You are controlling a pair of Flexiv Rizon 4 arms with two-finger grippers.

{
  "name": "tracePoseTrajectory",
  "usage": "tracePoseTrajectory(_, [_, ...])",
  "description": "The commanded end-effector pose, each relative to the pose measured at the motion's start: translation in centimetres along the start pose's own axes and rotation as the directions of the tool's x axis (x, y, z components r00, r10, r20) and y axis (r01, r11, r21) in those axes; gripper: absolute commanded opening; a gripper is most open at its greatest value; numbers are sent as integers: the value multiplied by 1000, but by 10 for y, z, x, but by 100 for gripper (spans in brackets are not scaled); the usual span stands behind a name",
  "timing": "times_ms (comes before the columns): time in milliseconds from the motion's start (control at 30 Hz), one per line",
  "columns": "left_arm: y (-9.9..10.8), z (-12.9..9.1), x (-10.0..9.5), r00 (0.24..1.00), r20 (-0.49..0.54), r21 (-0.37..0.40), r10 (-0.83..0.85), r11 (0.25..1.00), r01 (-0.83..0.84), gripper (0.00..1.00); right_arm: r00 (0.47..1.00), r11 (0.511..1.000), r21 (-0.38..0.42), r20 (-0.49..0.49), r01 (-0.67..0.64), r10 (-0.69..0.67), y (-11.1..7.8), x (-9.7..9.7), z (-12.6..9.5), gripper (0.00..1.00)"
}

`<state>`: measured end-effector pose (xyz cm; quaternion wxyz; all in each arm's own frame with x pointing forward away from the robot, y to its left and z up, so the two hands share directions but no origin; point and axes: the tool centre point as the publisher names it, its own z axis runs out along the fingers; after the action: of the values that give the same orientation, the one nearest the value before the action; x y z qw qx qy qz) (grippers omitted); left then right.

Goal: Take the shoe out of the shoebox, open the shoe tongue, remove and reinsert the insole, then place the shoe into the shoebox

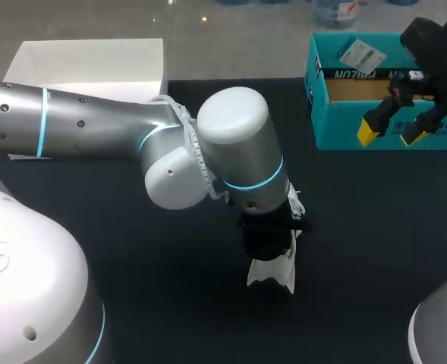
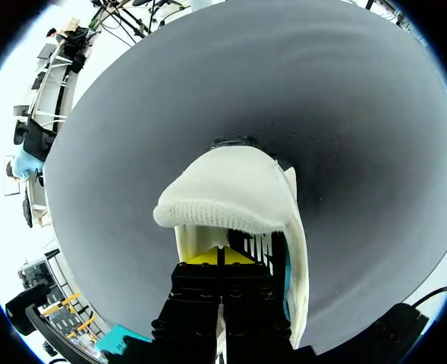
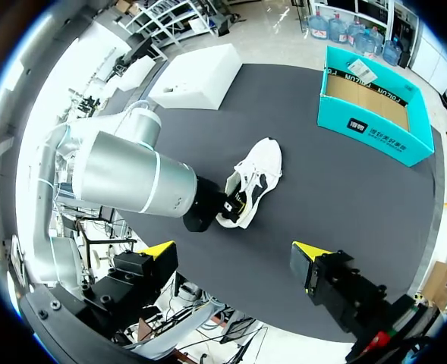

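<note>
No print can be read with certainty. The teal shoebox [image 3: 375, 136], well ahead of the right gripper [image 3: 234, 250], carries white lettering [image 3: 357, 126] on its side and possibly a barcode sticker [image 3: 357, 68] on its rim.

There is one counter [image 1: 360, 227], and on it lies one shoe [image 1: 272, 273], white. The boxes number two: one teal shoebox [image 1: 344, 136] and one white box [image 1: 86, 61]. One white tag [image 1: 360, 53] sits on the shoebox's rim. Two arms reach over the counter, one left arm [image 1: 94, 121] and one right arm [image 1: 435, 38]. Each ends in a single gripper, making two: the left gripper [image 2: 219, 254] and the right gripper [image 1: 391, 133]. The right gripper shows two yellow tips [image 1: 369, 133], set apart.
</note>
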<state>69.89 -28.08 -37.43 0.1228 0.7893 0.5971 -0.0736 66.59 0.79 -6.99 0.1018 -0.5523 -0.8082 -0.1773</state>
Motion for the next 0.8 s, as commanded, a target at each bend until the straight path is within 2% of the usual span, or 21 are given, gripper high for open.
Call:
tracePoseTrajectory(33, [0, -8, 3, 1000, -10, -5, 7, 1000, -7, 0, 1000, 1000, 5, 1, -1, 1, 3, 0, 1, 100])
tracePoseTrajectory(267, [-3, 19, 12, 999, -36, -36, 9, 999, -11, 0, 1000, 1000, 5, 1, -1, 1, 3, 0, 1, 100])
tracePoseTrajectory(467, [-10, 32, 15, 997, -68, -19, 24, 1000, -25, 0, 1000, 1000, 5, 1, -1, 1, 3, 0, 1, 100])
tracePoseTrajectory(567, [-11, 31, 13, 997, -67, -18, 28, 999, -30, 0, 1000, 1000, 5, 1, -1, 1, 3, 0, 1, 100])
tracePoseTrajectory(800, [4, 10, 3, 997, -56, -32, 48, 998, -50, 0, 1000, 1000, 5, 1, -1, 1, 3, 0, 1, 100])
